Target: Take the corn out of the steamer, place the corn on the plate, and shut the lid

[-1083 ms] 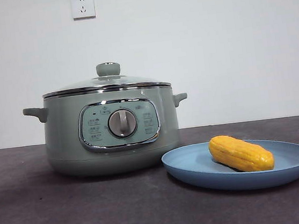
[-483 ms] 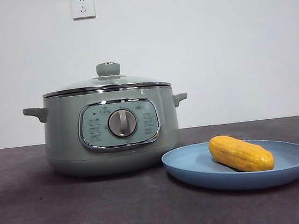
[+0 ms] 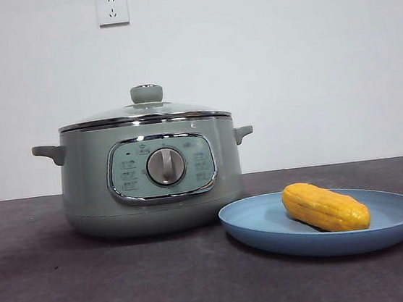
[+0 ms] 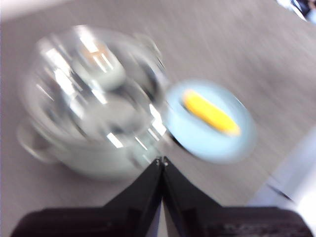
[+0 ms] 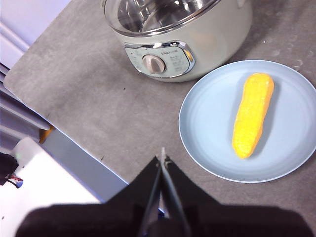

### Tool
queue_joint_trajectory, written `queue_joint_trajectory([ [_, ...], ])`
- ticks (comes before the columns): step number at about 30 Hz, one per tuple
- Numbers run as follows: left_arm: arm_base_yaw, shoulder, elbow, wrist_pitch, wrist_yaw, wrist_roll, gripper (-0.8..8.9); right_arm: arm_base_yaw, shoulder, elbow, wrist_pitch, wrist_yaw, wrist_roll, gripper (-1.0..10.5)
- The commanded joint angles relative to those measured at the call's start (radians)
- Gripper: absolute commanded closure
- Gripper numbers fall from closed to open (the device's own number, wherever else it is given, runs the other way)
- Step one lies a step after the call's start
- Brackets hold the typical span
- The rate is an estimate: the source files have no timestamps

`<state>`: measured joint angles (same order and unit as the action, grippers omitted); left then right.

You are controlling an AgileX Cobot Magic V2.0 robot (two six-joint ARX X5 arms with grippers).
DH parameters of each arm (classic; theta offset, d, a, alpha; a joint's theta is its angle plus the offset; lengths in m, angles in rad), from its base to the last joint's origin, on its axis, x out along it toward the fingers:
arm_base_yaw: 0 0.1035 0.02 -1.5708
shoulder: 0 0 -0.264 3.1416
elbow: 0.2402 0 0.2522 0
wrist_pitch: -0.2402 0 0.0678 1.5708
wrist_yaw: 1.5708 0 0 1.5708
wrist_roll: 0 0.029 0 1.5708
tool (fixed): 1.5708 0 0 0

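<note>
The corn (image 3: 325,206) lies on the plate (image 3: 268,225); the glass lid (image 3: 143,113) sits on the steamer (image 3: 82,186). My left gripper (image 4: 162,161) and right gripper (image 5: 162,159) hover closed, empty. The lid looks fragile and slick; I'd hold its knob (image 3: 146,94).

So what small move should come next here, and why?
Probably none on the objects: just retract both arms to rest. The corn already lies on the plate, and the lid sits on the steamer. The left gripper and right gripper are both shut, holding nothing, well above the table.
</note>
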<state>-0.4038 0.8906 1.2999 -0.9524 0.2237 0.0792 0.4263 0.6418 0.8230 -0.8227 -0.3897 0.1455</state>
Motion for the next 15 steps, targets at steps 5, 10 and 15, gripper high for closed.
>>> queue_joint_trajectory([
  [5, 0.158, -0.138, -0.181, 0.456, 0.043, 0.130, 8.17, 0.001, -0.001, -0.001, 0.002, 0.003, -0.005, 9.5],
  [10, 0.272, -0.328, -0.551, 0.808, 0.032, 0.126, 8.17, 0.001, 0.000, -0.001, 0.002, 0.003, -0.005, 9.5],
  [15, 0.306, -0.511, -0.866, 0.946, -0.108, 0.099, 8.17, 0.001, -0.001, -0.001, 0.002, 0.003, -0.005, 9.5],
])
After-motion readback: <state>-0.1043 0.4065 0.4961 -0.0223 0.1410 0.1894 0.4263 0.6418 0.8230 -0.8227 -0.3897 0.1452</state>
